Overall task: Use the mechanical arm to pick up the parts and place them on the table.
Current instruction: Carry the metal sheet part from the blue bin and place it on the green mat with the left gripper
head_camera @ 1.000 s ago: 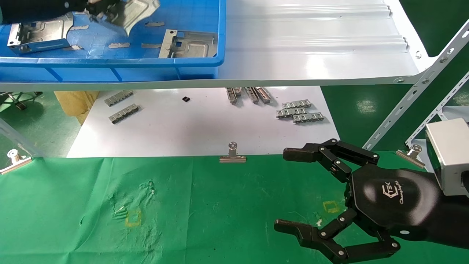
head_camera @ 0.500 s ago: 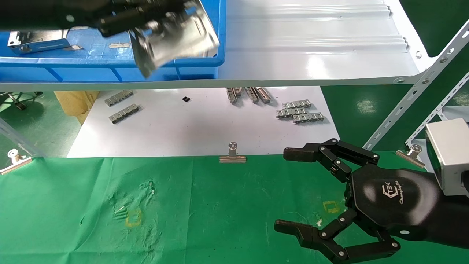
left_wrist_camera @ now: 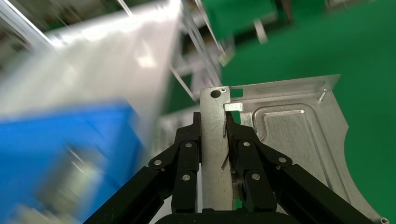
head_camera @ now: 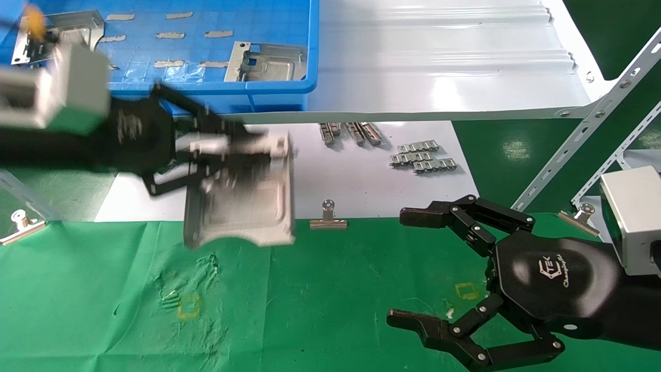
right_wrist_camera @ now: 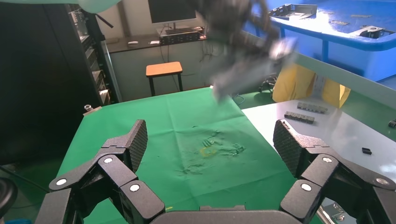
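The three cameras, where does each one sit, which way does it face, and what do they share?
Head view: on the head, looking down at the green table; shows both arms.
Left wrist view: on the left arm, looking along its left pincer shut on a part.
Right wrist view: on the right arm, looking past the open right pincer over the table.
Shared: head and left wrist views both show the held part.

Silver part (head_camera: 240,199); green table (head_camera: 330,289), yellow squares.
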Robot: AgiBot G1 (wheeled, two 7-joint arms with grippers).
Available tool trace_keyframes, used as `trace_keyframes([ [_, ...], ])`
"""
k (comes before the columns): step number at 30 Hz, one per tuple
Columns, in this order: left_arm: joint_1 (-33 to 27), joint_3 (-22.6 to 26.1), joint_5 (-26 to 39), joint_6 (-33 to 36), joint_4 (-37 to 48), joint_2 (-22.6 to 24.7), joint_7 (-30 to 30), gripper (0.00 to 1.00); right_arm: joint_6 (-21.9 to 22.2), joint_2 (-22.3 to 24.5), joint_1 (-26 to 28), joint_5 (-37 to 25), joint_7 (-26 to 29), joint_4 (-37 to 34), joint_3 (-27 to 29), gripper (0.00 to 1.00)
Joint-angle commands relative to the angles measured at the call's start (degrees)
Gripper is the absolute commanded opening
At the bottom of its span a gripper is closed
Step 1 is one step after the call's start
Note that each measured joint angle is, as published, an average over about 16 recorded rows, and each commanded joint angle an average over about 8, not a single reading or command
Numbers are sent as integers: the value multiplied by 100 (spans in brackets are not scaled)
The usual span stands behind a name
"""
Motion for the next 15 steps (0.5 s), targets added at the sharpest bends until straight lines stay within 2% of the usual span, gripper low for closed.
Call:
trace_keyframes([
  [1,118,283,54,-56,-157,-150,79,0,0,0,0,0,0,0,0,100],
  [8,233,1015,865,-48,473,33,810,0,0,0,0,0,0,0,0,100],
  [15,372,1436,976,-51,1089,222,1326,0,0,0,0,0,0,0,0,100],
])
